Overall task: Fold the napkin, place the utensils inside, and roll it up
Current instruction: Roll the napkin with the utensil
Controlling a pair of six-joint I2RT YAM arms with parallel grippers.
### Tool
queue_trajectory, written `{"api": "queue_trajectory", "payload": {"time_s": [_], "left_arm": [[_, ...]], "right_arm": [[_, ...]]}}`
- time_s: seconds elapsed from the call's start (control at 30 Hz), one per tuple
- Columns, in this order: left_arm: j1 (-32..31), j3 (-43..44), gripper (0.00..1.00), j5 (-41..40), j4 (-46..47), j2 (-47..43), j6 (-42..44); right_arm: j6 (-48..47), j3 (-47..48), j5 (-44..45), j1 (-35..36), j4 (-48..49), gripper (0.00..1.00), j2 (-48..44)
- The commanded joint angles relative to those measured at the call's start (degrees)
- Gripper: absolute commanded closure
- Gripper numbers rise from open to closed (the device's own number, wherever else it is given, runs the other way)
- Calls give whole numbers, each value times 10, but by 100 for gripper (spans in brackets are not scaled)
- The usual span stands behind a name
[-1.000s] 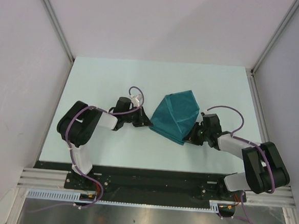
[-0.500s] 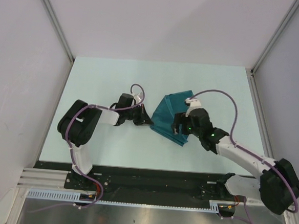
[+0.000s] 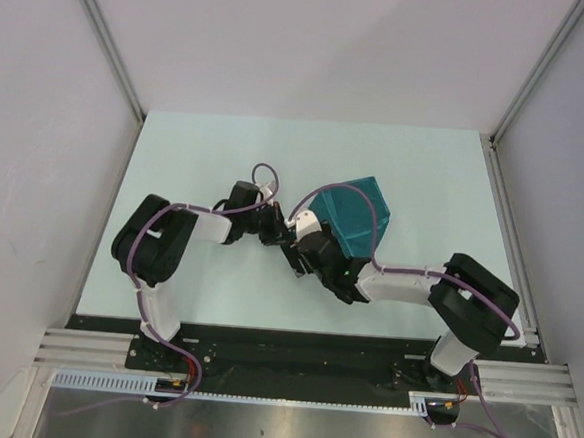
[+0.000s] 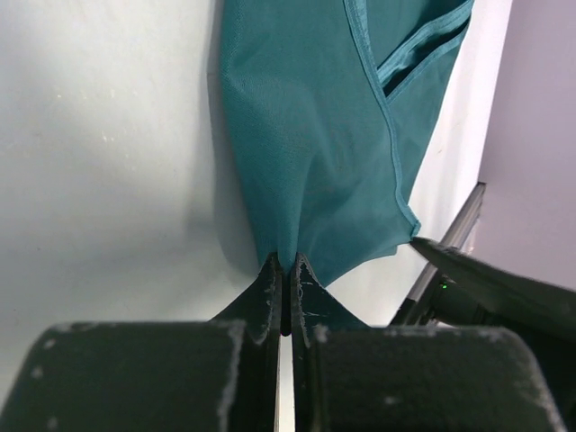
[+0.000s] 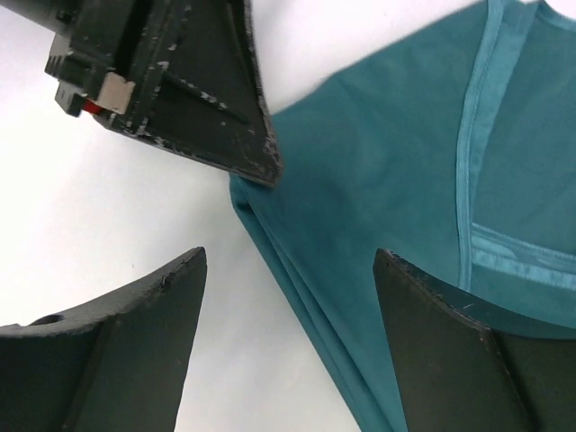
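- Pinching the near-left corner of the napkin [image 4: 315, 135] with the left tool [image 4: 286, 270], closed tight on the cloth, low over the desk [image 4: 99, 144].
- Lying folded near the middle of the desk, teal, layers stacked along one edge, a sewn hem [image 5: 472, 135] running across the top layer.
- Hanging wide open just beside that same corner with the right tool [image 5: 290, 261], gripping nothing, straddling the folded edge: one finger [image 5: 117, 333] over bare desk, the other over cloth.
- Crowding the corner from both sides: scuffed black tip of the left tool right at the cloth's point in the right wrist view, a dark finger of the right tool edging in at lower right of the left wrist view.
- Blocking the top camera's sight of the corner and the grip: the right wrist, over the napkin's near-left part.
- Arching over the cloth from that wrist, a purple cable [image 3: 349, 187]; looping above the left wrist, another like it.
- Enclosing the desk on three sides: pale walls [image 3: 284, 48], with metal rails [image 3: 104, 40] at the corners.
- Showing on the left tool's body, a small red and beige part [image 5: 101, 94]; too small to tell whether a label, and not readable.
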Motion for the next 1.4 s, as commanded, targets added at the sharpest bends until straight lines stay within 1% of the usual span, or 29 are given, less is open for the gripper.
{"api": "queue_trajectory", "payload": {"time_s": [0.0,0.13,0.17,0.3,0.37,0.5,0.67,0.83,1.07,1.1,1.13,1.17,1.2,1.23,1.3,1.37], "left_arm": [[12,-1,100,31,33,1,-33],[15,-2,100,35,32,0,-35],[16,-3,100,37,33,1,-37],[18,-2,100,41,32,2,-37],[18,-3,100,42,32,2,-37],[20,-4,100,42,30,2,-35],[25,-4,100,42,29,1,-35],[27,-5,100,42,28,-2,-34],[30,-4,100,42,26,-3,-33],[30,-3,100,42,27,-3,-33],[30,-2,100,41,27,-3,-32],[30,-2,100,42,27,-3,-32],[30,-2,100,41,27,-2,-32],[30,-2,100,42,27,-3,-32],[30,0,100,42,27,-1,-32],[31,2,100,42,26,0,-30]], "right_arm": [[-37,26,57,19,76,20,38],[-40,35,68,23,95,20,69],[-54,42,71,24,98,20,75],[-53,68,88,24,96,21,116],[-55,76,106,24,98,21,131],[-44,93,162,24,68,24,162],[-17,63,181,22,64,32,156],[-9,48,211,21,44,40,148],[-11,1,212,25,54,46,118],[-22,-2,205,26,59,47,117],[-27,-6,199,26,62,52,117],[-34,-8,192,26,69,53,117],[-40,-9,174,26,72,55,120],[-61,-9,162,26,75,59,121],[-80,-9,133,26,80,65,126],[-105,-9,116,26,81,75,131]]}}
